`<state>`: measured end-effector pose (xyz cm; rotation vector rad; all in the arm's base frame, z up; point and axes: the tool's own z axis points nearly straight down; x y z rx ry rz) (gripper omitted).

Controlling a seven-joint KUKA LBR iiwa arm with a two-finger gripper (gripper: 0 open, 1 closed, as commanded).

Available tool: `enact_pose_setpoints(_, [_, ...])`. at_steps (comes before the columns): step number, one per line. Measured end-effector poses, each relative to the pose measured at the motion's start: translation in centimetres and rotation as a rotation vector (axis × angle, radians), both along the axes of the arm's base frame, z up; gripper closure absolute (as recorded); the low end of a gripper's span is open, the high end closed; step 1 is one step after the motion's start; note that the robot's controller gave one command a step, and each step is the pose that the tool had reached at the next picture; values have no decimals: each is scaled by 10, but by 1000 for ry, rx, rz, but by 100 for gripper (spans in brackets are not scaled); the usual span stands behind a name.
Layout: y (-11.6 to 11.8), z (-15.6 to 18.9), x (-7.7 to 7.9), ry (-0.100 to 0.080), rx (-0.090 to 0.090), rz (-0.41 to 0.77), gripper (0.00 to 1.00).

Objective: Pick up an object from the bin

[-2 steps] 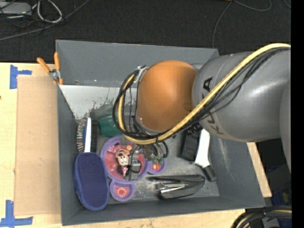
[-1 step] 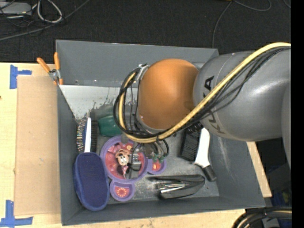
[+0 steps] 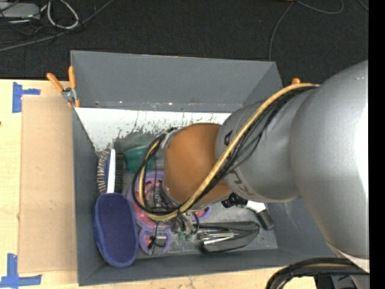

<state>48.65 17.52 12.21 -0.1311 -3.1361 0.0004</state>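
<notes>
My gripper (image 3: 157, 205) is low in the bin's middle, mostly hidden under the arm's orange cover and cables. It is over a purple thing (image 3: 147, 236) on the bin floor. A blue oval pad (image 3: 114, 229) lies just to its left, in the front left corner. To its right, along the front wall, lies a black and silver tool (image 3: 228, 235). I see nothing held.
A white brush with dark bristles (image 3: 108, 171) lies by the left wall, with a green thing (image 3: 137, 154) behind it. A white and black piece (image 3: 257, 209) lies under the arm. The big arm covers the bin's right half.
</notes>
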Motion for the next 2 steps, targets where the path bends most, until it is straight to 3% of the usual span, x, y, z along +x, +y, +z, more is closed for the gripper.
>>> enact_pose_setpoints(1, [-4, -52, -13, -23, 6, -48, 0])
enact_pose_setpoints(2, [-8, -51, -11, -9, 2, -178, 0])
